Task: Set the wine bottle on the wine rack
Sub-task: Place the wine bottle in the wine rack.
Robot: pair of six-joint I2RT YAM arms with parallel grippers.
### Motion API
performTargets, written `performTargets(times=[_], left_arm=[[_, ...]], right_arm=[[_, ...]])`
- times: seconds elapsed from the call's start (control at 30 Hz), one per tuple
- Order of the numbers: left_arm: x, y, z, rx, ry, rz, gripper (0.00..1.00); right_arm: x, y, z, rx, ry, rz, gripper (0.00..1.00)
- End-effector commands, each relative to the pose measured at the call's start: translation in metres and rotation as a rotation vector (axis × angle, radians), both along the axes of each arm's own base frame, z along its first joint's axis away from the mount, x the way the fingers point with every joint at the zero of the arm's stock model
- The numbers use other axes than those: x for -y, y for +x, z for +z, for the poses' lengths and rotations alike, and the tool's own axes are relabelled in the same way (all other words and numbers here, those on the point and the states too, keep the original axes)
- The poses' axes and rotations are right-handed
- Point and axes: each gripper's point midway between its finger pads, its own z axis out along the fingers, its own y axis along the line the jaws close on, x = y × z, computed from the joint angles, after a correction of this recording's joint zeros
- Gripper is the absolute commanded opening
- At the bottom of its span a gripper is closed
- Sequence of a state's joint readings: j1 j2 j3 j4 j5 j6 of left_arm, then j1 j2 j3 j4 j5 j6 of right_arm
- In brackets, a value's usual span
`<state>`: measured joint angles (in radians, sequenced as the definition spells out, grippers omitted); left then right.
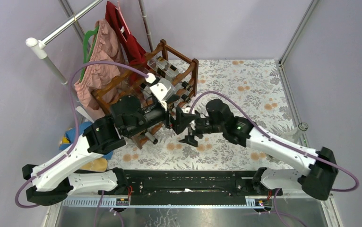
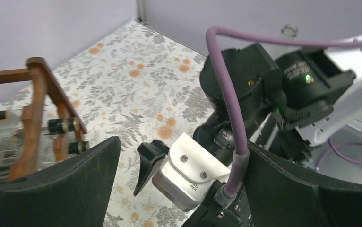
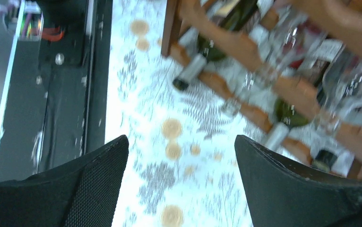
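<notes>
The dark reddish-brown wine rack (image 1: 191, 71) stands at the back left of the floral table, with several wine bottles lying in it. My left gripper (image 1: 169, 111) is open and empty beside the rack's front corner. My right gripper (image 1: 183, 127) is open and empty, facing the left one just in front of the rack. In the left wrist view the wide-open gripper (image 2: 184, 142) frames the right arm's wrist camera (image 2: 193, 172), with the rack (image 2: 39, 94) at the left. In the right wrist view the gripper (image 3: 181, 138) is over bare cloth, with the rack (image 3: 226, 85) and a green bottle (image 3: 202, 59) above.
A clear glass bottle (image 1: 303, 126) stands at the table's right edge. Clothes (image 1: 99, 61) hang on a rail behind and left of the rack. A blue and yellow soft toy (image 1: 73, 139) lies at the left. A purple cable (image 2: 226, 94) crosses the left wrist view.
</notes>
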<state>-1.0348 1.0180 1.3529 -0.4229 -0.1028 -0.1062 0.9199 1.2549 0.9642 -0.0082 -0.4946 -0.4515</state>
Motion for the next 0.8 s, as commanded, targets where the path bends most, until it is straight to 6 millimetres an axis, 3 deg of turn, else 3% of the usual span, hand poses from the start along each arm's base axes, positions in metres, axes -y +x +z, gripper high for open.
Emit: performTargets(times=[0.0,0.07,0.17,0.43,0.53,0.67,0.77], left_arm=[[-0.006,0.007,0.010,0.011,-0.004,0.043,0.99],[-0.011,0.009,0.016,0.017,-0.041,0.072,0.99],[-0.017,0.005,0.015,0.025,-0.093,0.075,0.99],[-0.024,0.006,-0.046,-0.062,-0.053,0.116,0.97],[-0.025,0.006,-0.058,-0.085,-0.048,0.131,0.95],[-0.012,0.010,-0.094,-0.149,0.030,0.123,0.92],[-0.006,0.013,-0.118,-0.183,0.078,0.126,0.90]], right_arm=[[0.064,-0.035,-0.036,0.031,-0.242,0.095,0.89],[0.082,-0.031,-0.041,0.015,-0.267,0.041,0.90],[0.106,-0.017,-0.031,-0.027,-0.220,-0.048,0.91],[0.143,0.033,-0.007,-0.072,-0.147,-0.266,0.92],[0.145,0.045,0.002,-0.102,-0.133,-0.304,0.93],[0.132,0.046,0.014,-0.179,-0.125,-0.252,0.93],[0.128,0.045,0.008,-0.245,-0.103,-0.208,0.93]])
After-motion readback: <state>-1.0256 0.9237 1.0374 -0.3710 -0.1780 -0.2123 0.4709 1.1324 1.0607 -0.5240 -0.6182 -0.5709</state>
